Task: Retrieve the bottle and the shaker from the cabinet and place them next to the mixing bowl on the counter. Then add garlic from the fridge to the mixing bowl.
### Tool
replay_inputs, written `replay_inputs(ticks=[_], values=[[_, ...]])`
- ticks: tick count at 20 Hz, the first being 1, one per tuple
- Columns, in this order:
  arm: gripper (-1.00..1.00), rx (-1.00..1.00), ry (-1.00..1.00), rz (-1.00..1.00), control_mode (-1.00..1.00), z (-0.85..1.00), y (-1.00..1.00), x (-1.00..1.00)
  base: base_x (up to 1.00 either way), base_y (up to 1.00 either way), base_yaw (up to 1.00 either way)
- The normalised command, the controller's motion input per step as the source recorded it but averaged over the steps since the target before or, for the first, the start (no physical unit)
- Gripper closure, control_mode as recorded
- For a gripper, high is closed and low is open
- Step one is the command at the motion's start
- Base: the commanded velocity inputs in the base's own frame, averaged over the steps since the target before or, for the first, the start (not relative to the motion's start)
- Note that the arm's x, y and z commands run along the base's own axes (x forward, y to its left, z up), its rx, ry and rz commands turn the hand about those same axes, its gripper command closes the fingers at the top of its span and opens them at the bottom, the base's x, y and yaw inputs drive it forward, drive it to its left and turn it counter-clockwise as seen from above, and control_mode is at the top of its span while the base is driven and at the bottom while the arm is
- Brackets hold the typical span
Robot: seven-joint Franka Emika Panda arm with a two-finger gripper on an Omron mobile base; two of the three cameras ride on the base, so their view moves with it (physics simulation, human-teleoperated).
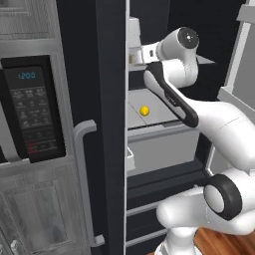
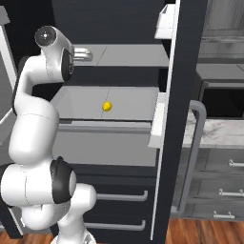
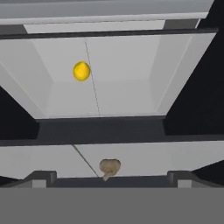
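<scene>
The tall black fridge (image 1: 110, 124) stands open, its pale grey shelves (image 2: 119, 102) facing me. My gripper (image 3: 111, 177) reaches in over the upper shelf, and its white wrist shows by the shelf edge (image 2: 82, 54). It is open, the two fingertips (image 3: 42, 177) set wide apart. The garlic (image 3: 109, 167), a small pale tan lump, lies on that shelf between the fingertips, untouched. A strip of the white marble counter (image 2: 217, 131) shows right of the fridge door. The bottle, shaker and mixing bowl are out of view.
A small yellow round fruit (image 1: 144, 110) sits on the lower shelf (image 3: 81, 71). The open fridge door (image 2: 183, 124) with its long grey handle (image 2: 195, 157) stands on the right. A black microwave (image 1: 32, 112) is set in the left wall. Two fridge drawers (image 2: 119, 195) lie below.
</scene>
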Motion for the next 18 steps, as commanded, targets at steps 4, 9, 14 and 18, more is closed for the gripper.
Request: replay_inputs(ticks=[4, 9, 14, 18], values=[[-1.0, -0.01, 0.09, 0.0, -1.0, 0.0, 0.05, 0.29, 0.0, 0.0, 0.0], [-1.0, -0.01, 0.12, 0.0, -1.0, 0.0, 0.07, 0.29, 0.0, 0.0, 0.0], [-1.0, -0.01, 0.06, 0.0, -1.0, 0.0, 0.09, 0.33, 0.0, 0.0, 0.0], [-1.0, -0.01, 0.02, 0.0, -1.0, -0.05, 0.07, 0.33, 0.0, 0.0, 0.0]])
